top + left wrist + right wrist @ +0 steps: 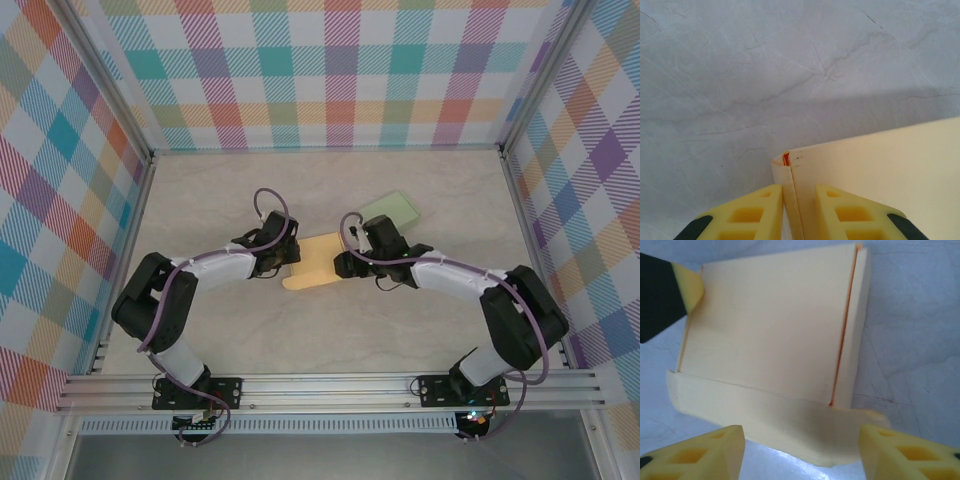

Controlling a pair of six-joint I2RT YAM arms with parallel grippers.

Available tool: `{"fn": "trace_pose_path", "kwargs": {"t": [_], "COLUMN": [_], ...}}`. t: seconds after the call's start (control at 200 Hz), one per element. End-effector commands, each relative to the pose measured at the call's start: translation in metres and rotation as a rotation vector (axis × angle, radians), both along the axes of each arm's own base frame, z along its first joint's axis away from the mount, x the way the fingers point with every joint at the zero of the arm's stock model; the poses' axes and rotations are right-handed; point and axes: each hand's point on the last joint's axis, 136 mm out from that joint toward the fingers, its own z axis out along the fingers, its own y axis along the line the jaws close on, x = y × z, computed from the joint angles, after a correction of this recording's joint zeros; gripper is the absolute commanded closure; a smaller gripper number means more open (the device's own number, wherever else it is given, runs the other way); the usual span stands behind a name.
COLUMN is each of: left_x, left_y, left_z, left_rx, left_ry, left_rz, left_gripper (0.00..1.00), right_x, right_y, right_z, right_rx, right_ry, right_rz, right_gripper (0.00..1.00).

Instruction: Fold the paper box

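Paper box [315,262]: lies at the middle of the desk [330,330], between the two claws.
Colour: pale cream-yellow all over, with a thin orange line showing inside the creases [842,340].
Shape: in the right wrist view the box [775,325] is one broad flat panel. A narrow strip is folded along its right edge, and a wider flap runs along its near edge.
Near flap [790,425]: bent down from the panel, with soft and slightly curled corners.
Material: thin matte card, smooth and unprinted, with crisp score lines.
Corner: in the left wrist view the box [880,175] ends in a folded corner with a dot of orange [785,158] at its tip.
Left claw [799,212]: narrow. Its ribbed yellow fingers [760,212] press either side of the folded edge, which runs up between them. From above it [285,258] sits at the box's left side.
Right claw [800,455]: wide, with its yellow fingers [705,450] well apart and the near flap lying between them. From above it [352,260] sits at the box's right side.
Desk surface [765,75]: pale grey stone pattern with fine darker veins.
Green box [393,210]: a pale green box with visible thickness on the desk behind the right claw, near the paper box's far corner.
Walls [330,70]: pastel checked cloth on three sides.
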Motion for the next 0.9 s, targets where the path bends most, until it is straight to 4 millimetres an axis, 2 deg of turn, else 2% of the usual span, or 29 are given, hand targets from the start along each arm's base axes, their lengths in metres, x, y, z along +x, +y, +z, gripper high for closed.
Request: {"fn": "trace_pose_path", "kwargs": {"t": [0.0,0.05,0.13,0.33,0.52,0.705,0.895], "left_x": [-0.008,-0.009,-0.010,-0.012,-0.015,-0.016,-0.014], "left_y": [0.014,0.015,0.017,0.029,0.036,0.043,0.041], "left_z": [-0.014,-0.015,-0.019,-0.030,-0.038,-0.041,-0.039], "left_rx": [0.090,0.095,0.096,0.050,-0.005,-0.037,-0.062], "left_ry": [0.056,0.056,0.061,0.086,0.112,0.119,0.119], "left_rz": [-0.027,-0.032,-0.028,0.016,0.051,0.075,0.071], "left_gripper": [0.78,0.78,0.78,0.83,0.86,0.88,0.88], "right_x": [0.017,0.024,0.031,0.040,0.041,0.041,0.038], "right_y": [-0.021,-0.028,-0.025,0.003,0.032,0.041,0.048], "right_z": [0.015,0.014,0.012,-0.004,-0.005,-0.005,-0.008], "right_rx": [0.046,0.060,0.104,0.256,0.445,0.523,0.576], "right_ry": [0.052,0.071,0.106,0.232,0.308,0.330,0.348], "right_rz": [-0.154,-0.184,-0.173,-0.115,-0.053,-0.026,0.007], "right_gripper": [0.33,0.31,0.30,0.29,0.29,0.30,0.33]}}
